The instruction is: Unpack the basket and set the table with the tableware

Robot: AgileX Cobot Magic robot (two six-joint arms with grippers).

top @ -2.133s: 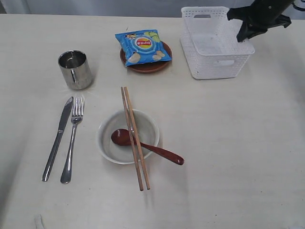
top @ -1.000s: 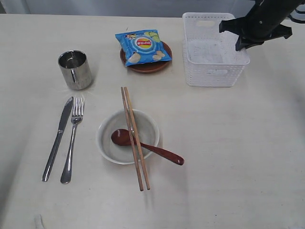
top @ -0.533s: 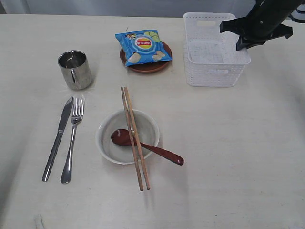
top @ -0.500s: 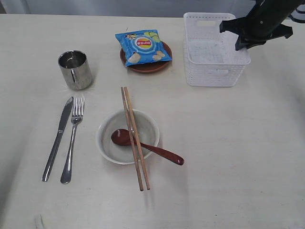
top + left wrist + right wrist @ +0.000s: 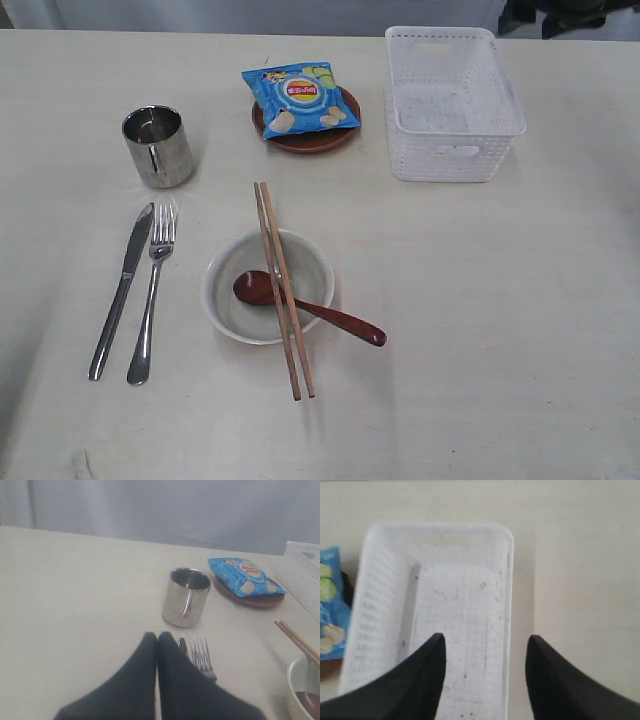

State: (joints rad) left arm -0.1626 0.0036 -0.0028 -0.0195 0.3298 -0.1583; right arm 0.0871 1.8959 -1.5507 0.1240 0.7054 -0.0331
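The white basket stands empty at the back right of the table. Above its right rim my right gripper hangs open, holding nothing. Laid out on the left are the steel cup, knife and fork. The off-white bowl holds the dark red spoon, and the chopsticks lie across it. My left gripper is shut and empty, held well above the table, out of the exterior view.
A blue chip bag lies on the brown plate behind the bowl, left of the basket. A dark bit of the right arm shows at the top right edge of the exterior view.
My right gripper has opened, let go of the basket's rim and pulled up and back, almost out of the exterior view. The basket stays where it stood.
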